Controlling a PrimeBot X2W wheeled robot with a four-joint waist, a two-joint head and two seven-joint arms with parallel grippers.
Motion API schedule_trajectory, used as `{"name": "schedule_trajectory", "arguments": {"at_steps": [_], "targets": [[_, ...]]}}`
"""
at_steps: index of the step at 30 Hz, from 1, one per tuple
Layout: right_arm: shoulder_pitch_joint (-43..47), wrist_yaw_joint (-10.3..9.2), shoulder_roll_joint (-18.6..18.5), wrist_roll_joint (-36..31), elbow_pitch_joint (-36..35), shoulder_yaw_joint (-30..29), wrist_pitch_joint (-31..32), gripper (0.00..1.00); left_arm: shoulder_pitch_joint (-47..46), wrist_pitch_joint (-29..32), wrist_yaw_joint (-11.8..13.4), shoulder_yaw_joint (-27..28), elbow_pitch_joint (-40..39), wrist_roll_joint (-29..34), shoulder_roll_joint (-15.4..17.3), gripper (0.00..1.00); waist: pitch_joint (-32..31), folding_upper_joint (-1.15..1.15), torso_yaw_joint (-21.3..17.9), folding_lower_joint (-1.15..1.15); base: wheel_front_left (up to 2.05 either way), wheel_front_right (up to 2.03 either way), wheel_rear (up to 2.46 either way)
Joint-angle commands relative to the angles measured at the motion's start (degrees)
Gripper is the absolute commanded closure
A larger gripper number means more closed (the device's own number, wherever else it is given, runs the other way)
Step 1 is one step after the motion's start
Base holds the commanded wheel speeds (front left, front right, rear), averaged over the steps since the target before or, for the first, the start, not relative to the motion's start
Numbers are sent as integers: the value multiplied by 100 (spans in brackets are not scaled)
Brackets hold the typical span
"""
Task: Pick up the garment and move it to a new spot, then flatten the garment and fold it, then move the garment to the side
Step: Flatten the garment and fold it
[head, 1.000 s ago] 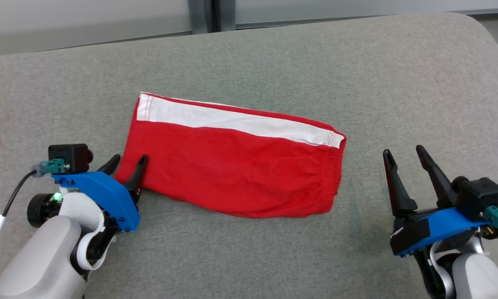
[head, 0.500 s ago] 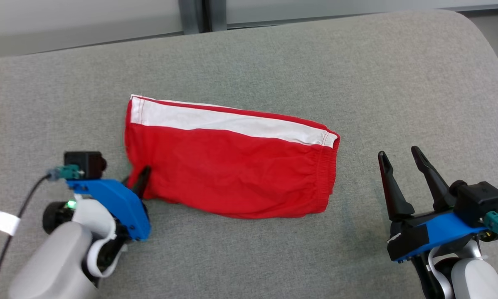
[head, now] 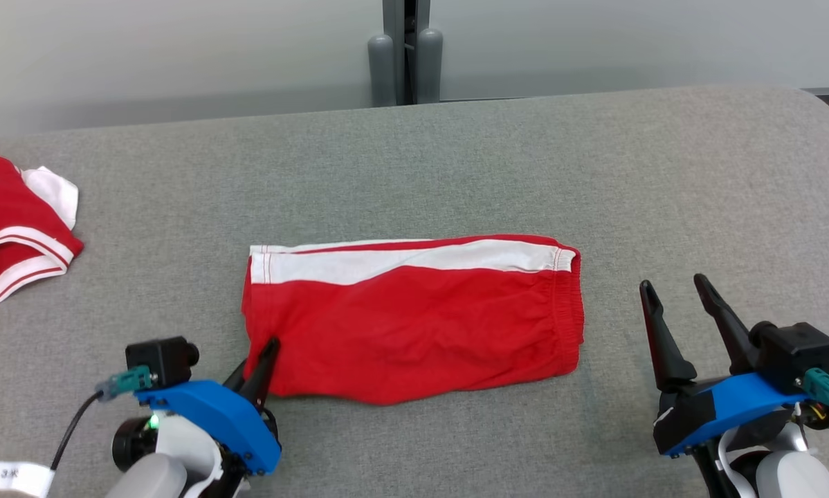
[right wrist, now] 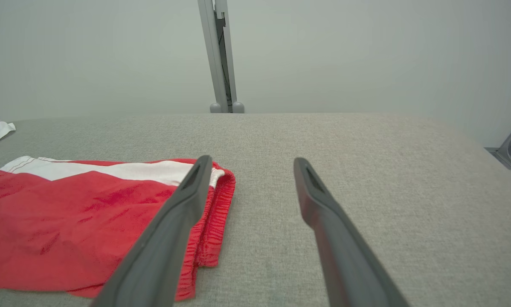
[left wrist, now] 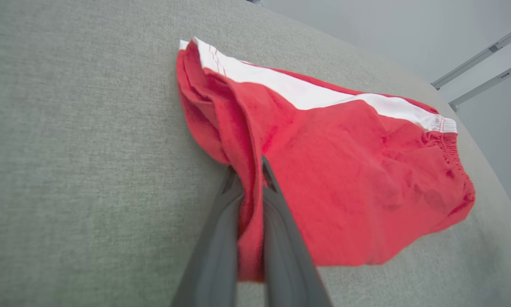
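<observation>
Pinching the near-left corner of the folded shorts (head: pixel 414 325), left gripper (head: pixel 259 360) looks set for the move-aside step; right gripper (head: pixel 671 281) spread, idle; next let go with the left, leaving the shorts in place.

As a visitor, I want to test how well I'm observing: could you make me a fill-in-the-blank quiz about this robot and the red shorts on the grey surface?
1. The left gripper is ____ on an edge of the red shorts.
2. The right gripper, beside the shorts, is ____ and holds nothing.
3. The stripe along the shorts is ____.
4. Another red garment lies on the robot's far ____ side.
Missing words: shut, open, white, left.
</observation>
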Motion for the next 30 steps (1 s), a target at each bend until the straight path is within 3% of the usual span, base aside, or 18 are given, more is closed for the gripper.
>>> {"name": "schedule_trajectory", "arguments": {"at_steps": [1, 7, 8, 9, 10, 21, 27, 30], "targets": [[62, 1, -9, -3, 19, 4, 3, 0, 73, -48, 37, 36, -34, -36, -7, 100, -9, 0, 13, 0, 0, 0, 0], [57, 1, -9, -14, 82, 51, 36, 0, 324, -141, 181, 87, -59, -170, -149, 100, -48, 0, 18, 0, 0, 0, 0], [59, 1, -9, -21, 92, 46, 42, 0, 324, -162, 185, 87, -53, -170, -169, 95, -49, 0, 13, 0, 0, 0, 0], [59, 1, -9, -27, 101, 42, 50, 0, 312, -213, 207, 103, -41, -144, -172, 54, -51, 0, 6, 0, 0, 0, 0], [58, 1, -9, -33, 113, 35, 55, 0, 282, -264, 225, 116, -20, -102, -165, 0, -60, 0, -4, 0, 0, 0, 0], [141, 1, -9, -96, 250, -110, 125, 0, 240, -1586, 468, 374, -169, 701, 23, 0, -339, 0, 30, 0, 0, 0, 0], [67, 1, -9, -131, 572, -112, 316, 0, 525, -1771, 675, 485, -613, 1105, -45, 0, -465, 0, 225, 0, 0, 0, 0], [-369, 1, -9, -282, 1095, -28, 588, 0, 719, -1798, 770, 547, -878, 1284, -121, 0, -442, 0, 357, 0, 0, 0, 0]]}}
